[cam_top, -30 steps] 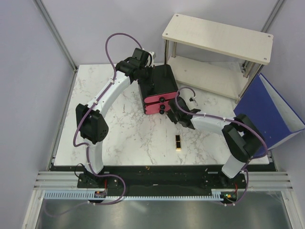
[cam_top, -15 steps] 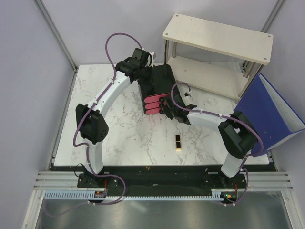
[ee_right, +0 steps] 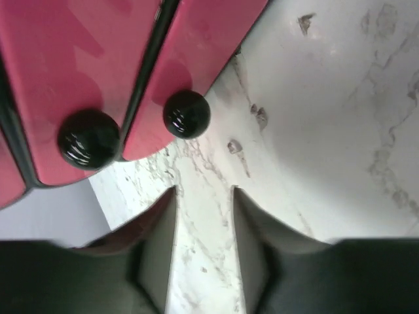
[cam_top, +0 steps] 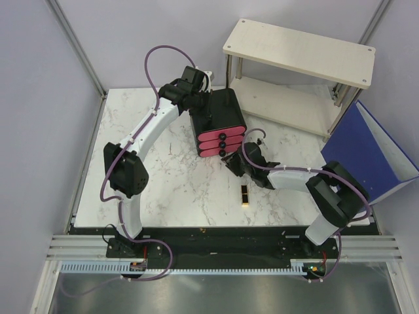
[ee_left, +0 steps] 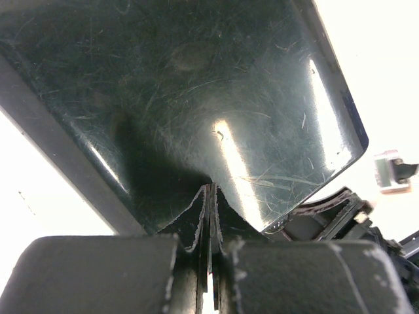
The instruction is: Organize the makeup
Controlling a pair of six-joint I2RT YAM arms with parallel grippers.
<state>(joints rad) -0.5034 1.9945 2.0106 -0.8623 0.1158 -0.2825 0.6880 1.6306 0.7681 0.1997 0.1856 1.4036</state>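
Of the makeup, only a black-gold lipstick (cam_top: 244, 194) shows, lying on the marble table in front of the arms. The black box (cam_top: 222, 111) with pink drawers stands at the back middle, its drawer fronts flush. My right gripper (cam_top: 230, 161) hovers just in front of the lowest drawer, open with nothing in it. In the right wrist view the gripper (ee_right: 204, 191) is a short way from the black drawer knobs (ee_right: 186, 114). My left gripper (cam_top: 198, 104) is shut with its tips (ee_left: 211, 190) pressed against the box's glossy black top (ee_left: 196, 98).
A pale two-level shelf (cam_top: 298, 49) stands at the back right. A blue folder-like case (cam_top: 370, 157) leans at the right edge. Purple cables loop above both arms. The marble top ends at a black strip along the near edge.
The pink drawers that stuck out a second ago are now pushed in. My right gripper has opened and drawn back toward me. The left arm has not moved.
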